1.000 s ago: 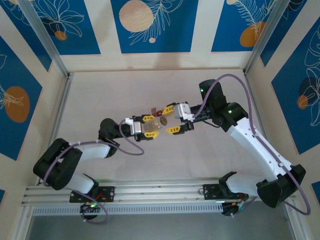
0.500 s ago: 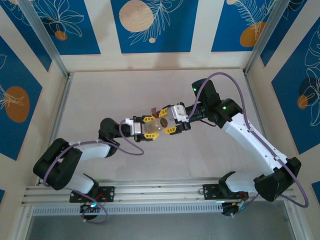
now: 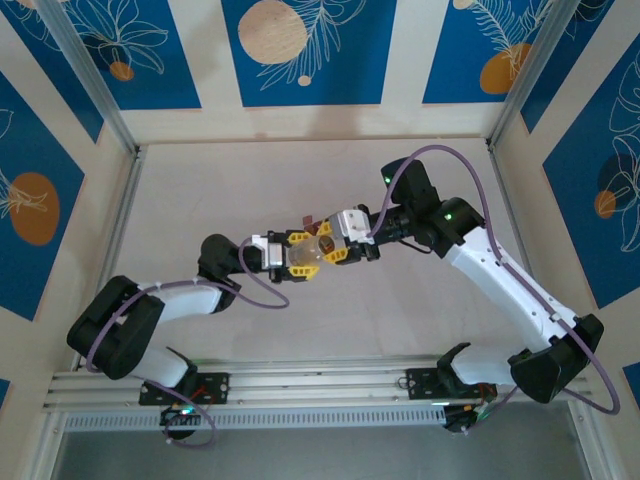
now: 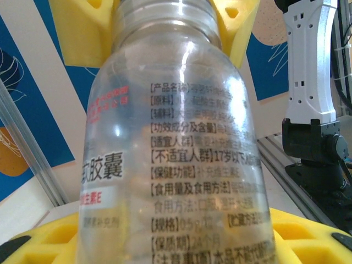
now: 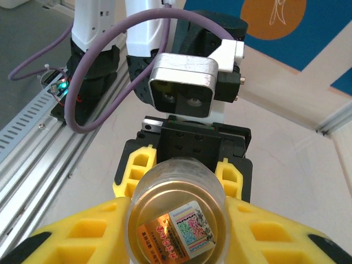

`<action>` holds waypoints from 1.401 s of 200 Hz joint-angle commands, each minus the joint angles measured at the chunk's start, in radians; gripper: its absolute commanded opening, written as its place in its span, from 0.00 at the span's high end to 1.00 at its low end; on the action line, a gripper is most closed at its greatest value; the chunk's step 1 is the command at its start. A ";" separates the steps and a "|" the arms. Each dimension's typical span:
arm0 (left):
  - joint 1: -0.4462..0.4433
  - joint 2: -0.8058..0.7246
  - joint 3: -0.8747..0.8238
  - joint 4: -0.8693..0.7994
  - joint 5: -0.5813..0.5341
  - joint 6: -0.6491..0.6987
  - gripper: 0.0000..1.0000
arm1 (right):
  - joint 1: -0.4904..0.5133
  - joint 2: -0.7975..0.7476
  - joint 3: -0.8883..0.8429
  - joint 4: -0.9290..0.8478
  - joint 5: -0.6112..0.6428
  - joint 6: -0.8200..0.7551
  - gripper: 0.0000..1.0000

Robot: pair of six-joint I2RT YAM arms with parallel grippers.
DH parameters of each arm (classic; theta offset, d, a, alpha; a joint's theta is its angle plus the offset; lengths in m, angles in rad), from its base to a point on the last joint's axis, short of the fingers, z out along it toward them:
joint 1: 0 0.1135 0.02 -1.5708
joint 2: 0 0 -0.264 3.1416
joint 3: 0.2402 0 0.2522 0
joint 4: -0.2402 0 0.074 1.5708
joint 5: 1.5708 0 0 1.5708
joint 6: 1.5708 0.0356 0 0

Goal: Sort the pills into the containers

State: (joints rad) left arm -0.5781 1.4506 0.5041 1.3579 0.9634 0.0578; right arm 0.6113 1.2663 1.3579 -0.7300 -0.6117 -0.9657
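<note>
A clear bottle [image 4: 176, 143] with printed black and red text lies level between both grippers over the table's middle. My left gripper [image 4: 176, 242] is shut on its body. My right gripper [image 5: 176, 231] faces it from the right, and its yellow fingers [image 4: 82, 33] press both sides of the bottle's neck end. That end [image 5: 176, 220] shows a gold seal with a square code sticker. From above, the bottle [image 3: 310, 255] sits between left gripper [image 3: 298, 253] and right gripper [image 3: 332, 246]. The containers [image 3: 309, 222], a tiny dark red and tan box, lie just behind them. The pills are hidden.
A wooden wall with blue panels [image 3: 300, 50] rings the pale table [image 3: 250, 180]. An aluminium rail [image 3: 320, 385] runs along the near edge with both arm bases. The right arm's white link [image 4: 308, 60] stands at the right of the left wrist view.
My right gripper has moved left to the bottle's end and narrowed its jaws onto it. The left gripper and the bottle have stayed put.
</note>
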 commanded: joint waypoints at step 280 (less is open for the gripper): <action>-0.053 -0.082 -0.038 -0.088 -0.450 0.265 1.00 | 0.070 0.229 0.100 0.082 0.642 1.514 0.74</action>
State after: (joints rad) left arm -0.6132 1.4162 0.4511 1.0447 0.4896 0.2996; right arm 0.6930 1.5074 1.5196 -0.6674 -0.0811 0.4015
